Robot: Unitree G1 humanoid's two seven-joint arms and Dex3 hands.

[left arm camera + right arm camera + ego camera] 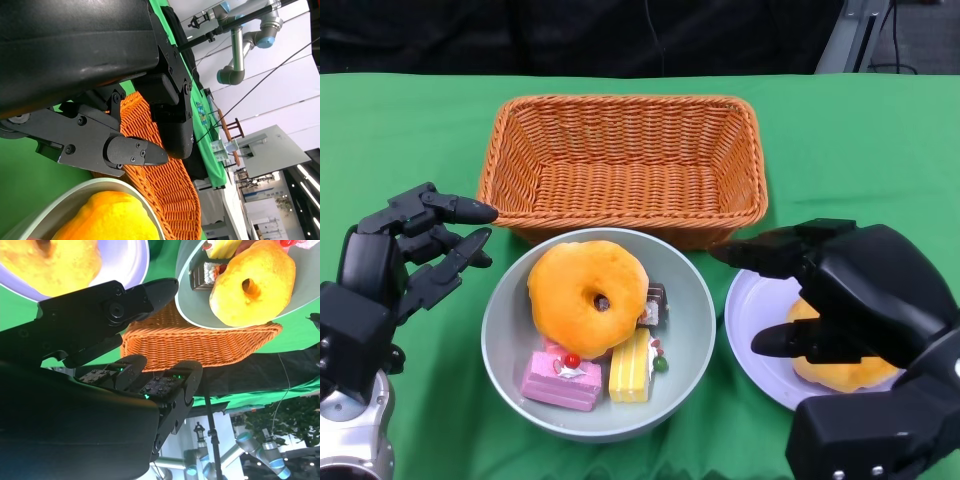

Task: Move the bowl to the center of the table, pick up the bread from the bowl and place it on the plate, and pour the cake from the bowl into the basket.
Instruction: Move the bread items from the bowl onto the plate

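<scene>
The grey-green bowl (500, 330) sits at the table's near centre, just in front of the wicker basket (625, 160). In it lie a ring-shaped orange bread (585, 295), a pink cake (560, 380), a yellow cake (630, 365) and a small dark piece. Right of the bowl, a white plate (750, 310) bears a second orange bread (840, 375). My right hand (850, 290) hovers over that plate with its fingers apart, gripping nothing; the right wrist view shows the bread (55, 265) lying free on the plate (132, 260). My left hand (415, 250) is mostly closed just left of the bowl, apart from it.
Green cloth covers the table. The basket (200, 342) is empty and its front wall nearly touches the bowl (200, 310). In the left wrist view the fingers (130, 150) lie between the basket (165, 185) and the bowl rim (100, 187). A dark background lies beyond the far edge.
</scene>
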